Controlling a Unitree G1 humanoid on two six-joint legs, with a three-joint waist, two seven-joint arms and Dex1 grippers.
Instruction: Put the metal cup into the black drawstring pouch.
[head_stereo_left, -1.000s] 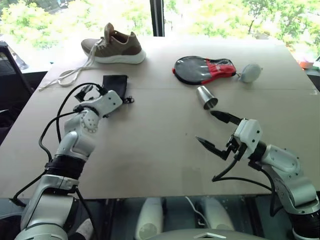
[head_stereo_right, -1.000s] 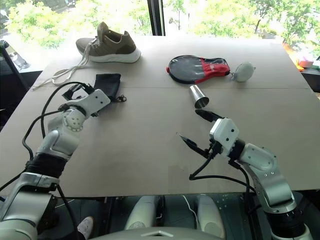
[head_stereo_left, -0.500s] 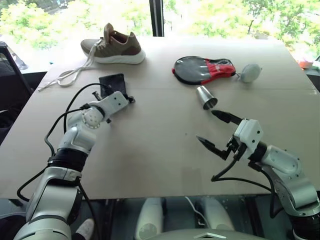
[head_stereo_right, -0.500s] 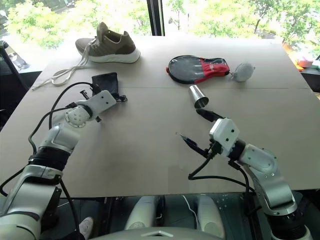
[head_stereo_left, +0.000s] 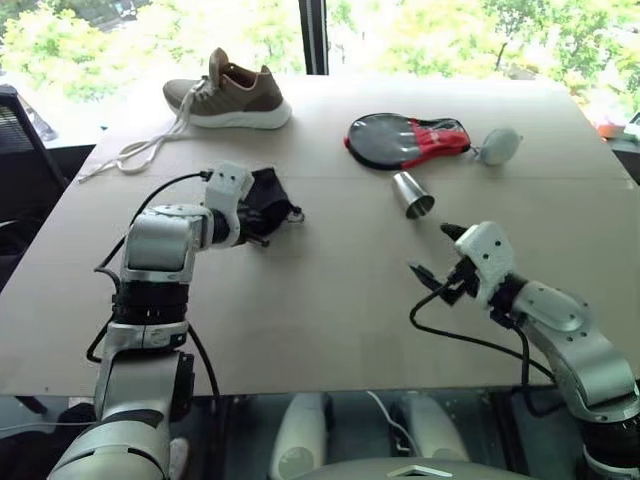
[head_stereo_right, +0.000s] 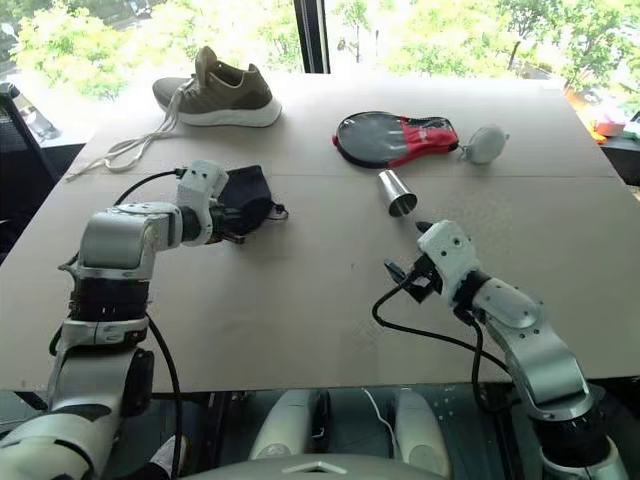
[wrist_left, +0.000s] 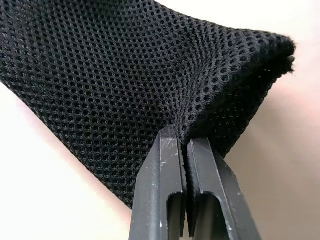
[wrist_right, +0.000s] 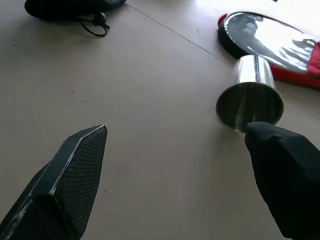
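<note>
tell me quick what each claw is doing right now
Left claw: shut on the black drawstring pouch.
Right claw: open, holding nothing, near the metal cup.

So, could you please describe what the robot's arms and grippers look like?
Both arms have silver-grey rounded metal segments with black joints and loose black cables. The left gripper has two flat black fingers; the right gripper has wedge-shaped black fingers with textured pads.

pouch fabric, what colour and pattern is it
Black open mesh, seen best in the left wrist view: pouch.
</note>
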